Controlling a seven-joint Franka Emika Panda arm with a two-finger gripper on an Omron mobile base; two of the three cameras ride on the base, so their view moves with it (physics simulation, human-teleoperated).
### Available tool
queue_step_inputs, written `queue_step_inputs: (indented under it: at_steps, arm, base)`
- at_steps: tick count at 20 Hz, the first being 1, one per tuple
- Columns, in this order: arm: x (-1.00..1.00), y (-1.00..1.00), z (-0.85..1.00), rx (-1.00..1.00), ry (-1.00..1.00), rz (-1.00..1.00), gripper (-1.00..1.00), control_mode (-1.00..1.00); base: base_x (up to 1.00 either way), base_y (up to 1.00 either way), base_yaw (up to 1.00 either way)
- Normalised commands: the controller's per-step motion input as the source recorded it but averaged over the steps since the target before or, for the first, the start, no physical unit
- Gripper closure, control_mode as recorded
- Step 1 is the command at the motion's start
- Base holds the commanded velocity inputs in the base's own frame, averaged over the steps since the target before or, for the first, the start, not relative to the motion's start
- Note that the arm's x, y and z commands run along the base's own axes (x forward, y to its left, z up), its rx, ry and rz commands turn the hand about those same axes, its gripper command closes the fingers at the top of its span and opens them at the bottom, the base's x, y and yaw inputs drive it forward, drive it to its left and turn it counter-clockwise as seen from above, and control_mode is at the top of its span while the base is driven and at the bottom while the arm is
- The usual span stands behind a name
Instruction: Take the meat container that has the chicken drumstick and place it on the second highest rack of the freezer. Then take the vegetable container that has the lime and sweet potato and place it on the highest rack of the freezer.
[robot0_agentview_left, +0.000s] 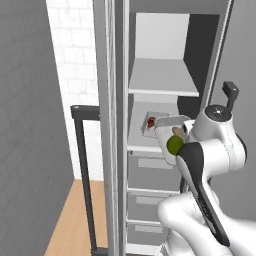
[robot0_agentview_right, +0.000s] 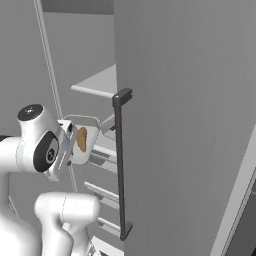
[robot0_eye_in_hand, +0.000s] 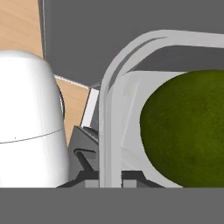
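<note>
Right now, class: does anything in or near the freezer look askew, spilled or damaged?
Nothing is spilled or damaged. The vegetable container is tilted in the end effector, yet the lime and sweet potato stay inside.

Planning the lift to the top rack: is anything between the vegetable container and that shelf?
Nothing visible blocks it. The vegetable container, with the lime, hangs in front of the second rack, where the meat container sits. The highest rack above looks bare and the door stands open.
</note>
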Motion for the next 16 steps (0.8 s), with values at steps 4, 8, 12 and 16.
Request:
queue_step_inputs:
  at_steps: [4, 8, 12, 16]
  arm:
    - [0.0, 0.0, 0.0, 0.0, 0.0, 0.0, 1.0, -1.0]
    - [0.02, 0.0, 0.0, 0.0, 0.0, 0.0, 1.0, -1.0]
    - [0.53, 0.04, 0.29, 0.04, -0.01, -0.07, 1.0, -1.0]
    - [0.68, 0.06, 0.69, 0.07, -0.07, -0.18, 1.0, -1.0]
  base:
    - [0.03, 0.05, -0.01]
    - [0.0, 0.0, 0.0]
    - [0.0, 0.0, 0.0]
    - [0.0, 0.0, 0.0]
